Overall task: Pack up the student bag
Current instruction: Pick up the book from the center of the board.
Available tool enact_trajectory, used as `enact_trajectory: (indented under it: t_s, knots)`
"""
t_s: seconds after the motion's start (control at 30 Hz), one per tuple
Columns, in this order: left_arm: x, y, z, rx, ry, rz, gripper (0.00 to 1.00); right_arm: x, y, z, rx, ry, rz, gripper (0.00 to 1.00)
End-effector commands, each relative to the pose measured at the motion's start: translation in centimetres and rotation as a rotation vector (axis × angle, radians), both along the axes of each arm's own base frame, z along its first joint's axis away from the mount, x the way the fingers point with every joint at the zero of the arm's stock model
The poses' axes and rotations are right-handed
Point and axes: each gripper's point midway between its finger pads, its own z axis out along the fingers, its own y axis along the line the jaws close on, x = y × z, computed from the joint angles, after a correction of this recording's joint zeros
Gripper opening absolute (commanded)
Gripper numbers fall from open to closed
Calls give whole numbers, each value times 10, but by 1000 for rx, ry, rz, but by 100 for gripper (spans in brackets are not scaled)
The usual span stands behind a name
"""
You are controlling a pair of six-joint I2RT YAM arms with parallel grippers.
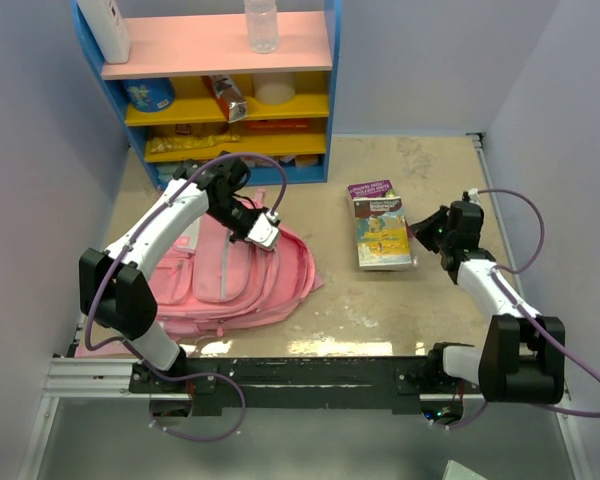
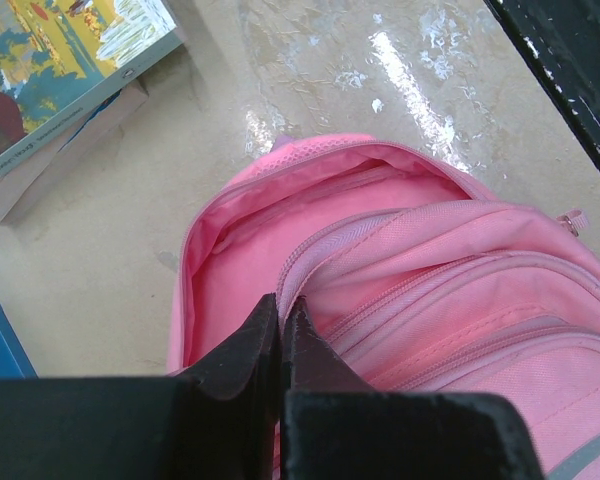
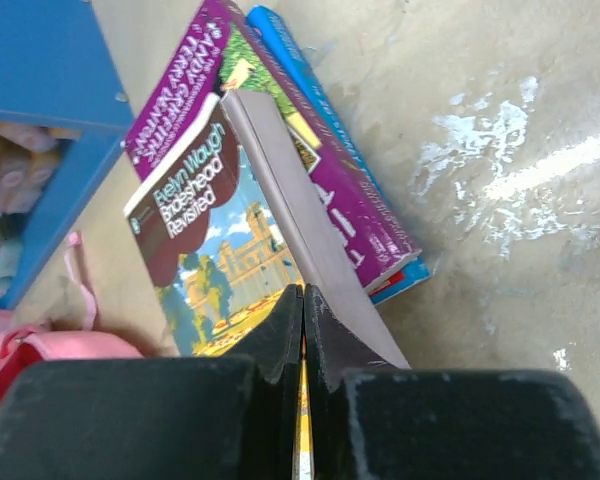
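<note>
The pink student bag point(image 1: 230, 280) lies at the left of the table with its main pocket unzipped, the pink lining point(image 2: 240, 270) showing. My left gripper point(image 1: 267, 233) point(image 2: 281, 305) is shut on the upper zip lip of that opening and holds it raised. To the right lies a stack of books. The top book point(image 1: 383, 232) point(image 3: 220, 240) has a castle picture on its cover. My right gripper point(image 1: 427, 232) point(image 3: 302, 295) is shut at that book's right edge, and a thin yellow strip of the cover shows between the jaws.
Under the top book lie a purple book point(image 3: 340, 190) and a blue one point(image 3: 280, 40). A blue and yellow shelf unit point(image 1: 230, 100) with snacks stands at the back, a clear bottle point(image 1: 261, 25) on its pink top. A black rail point(image 1: 280, 372) runs along the near edge.
</note>
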Motion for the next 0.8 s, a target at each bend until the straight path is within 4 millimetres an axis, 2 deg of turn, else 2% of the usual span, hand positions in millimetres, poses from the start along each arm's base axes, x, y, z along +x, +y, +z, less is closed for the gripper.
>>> enact_trajectory:
  t_s: [0.0, 0.03, 0.07, 0.13, 0.2, 0.37, 0.47, 0.6, 0.77]
  knots:
    - [-7, -13, 28, -110, -41, -27, 0, 9, -10, -1, -50, -17, -26, 17]
    - [-7, -13, 28, -110, -41, -25, 0, 7, -9, -8, -49, 1, -23, 31]
    - [-7, -13, 28, -111, -42, -26, 0, 5, -8, -13, -54, 9, -8, 56]
    - [-7, -13, 28, -115, -34, -26, 0, -2, -4, -24, -48, 51, 20, 73]
    - [-7, -14, 27, -116, -32, -28, 0, -7, -4, -34, -55, 94, 27, 97]
    - [-7, -14, 28, -112, -35, -27, 0, -11, 10, -41, 10, 92, 74, 99]
    - [-8, -13, 30, -111, -36, -26, 0, -14, 16, -54, 46, 122, 96, 99]
    - [-8, -13, 31, -113, -37, -25, 0, -20, 25, -80, 87, 193, 136, 99]
    - [-7, -15, 32, -113, -37, -25, 0, -26, 35, -93, 149, 212, 157, 99]
